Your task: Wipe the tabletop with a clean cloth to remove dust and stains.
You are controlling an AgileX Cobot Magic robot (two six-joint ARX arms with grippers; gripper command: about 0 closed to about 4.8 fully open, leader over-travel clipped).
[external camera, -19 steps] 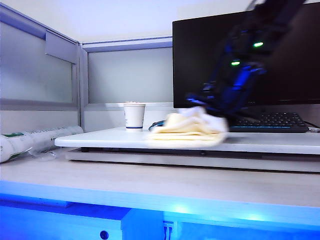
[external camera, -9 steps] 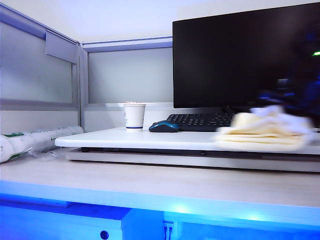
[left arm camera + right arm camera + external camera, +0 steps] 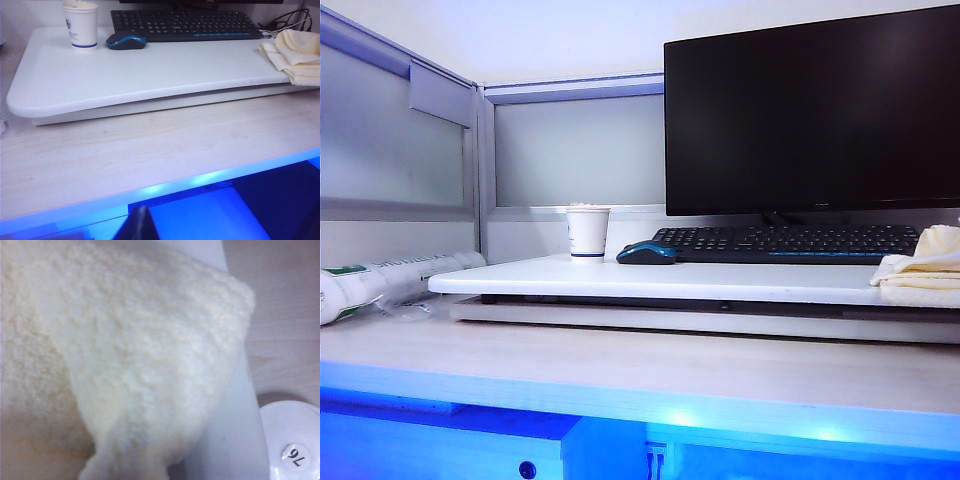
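Exterior view: the cloth point(image 3: 923, 266) lies bunched at the far right end of the white tabletop point(image 3: 650, 279), beside the keyboard point(image 3: 785, 243); neither gripper shows.

Left wrist view: the left gripper hangs off the desk's front edge, its jaws clenched on nothing.

Right wrist view: terry cloth point(image 3: 125, 355) fills the picture; the right gripper is clenched, apparently on it. The cloth looks soft, light and floppy, best pinched through a thick fold.

Slab point(image 3: 720, 281): centre-frame front strip free. Obstacles: cup point(image 3: 588, 233) centre-left, mouse point(image 3: 647, 253) beside it, keyboard point(image 3: 785, 243) and monitor point(image 3: 810, 110) behind at right, cloth point(image 3: 923, 270) at right edge. Bench point(image 3: 620, 365) in the lower frame open.
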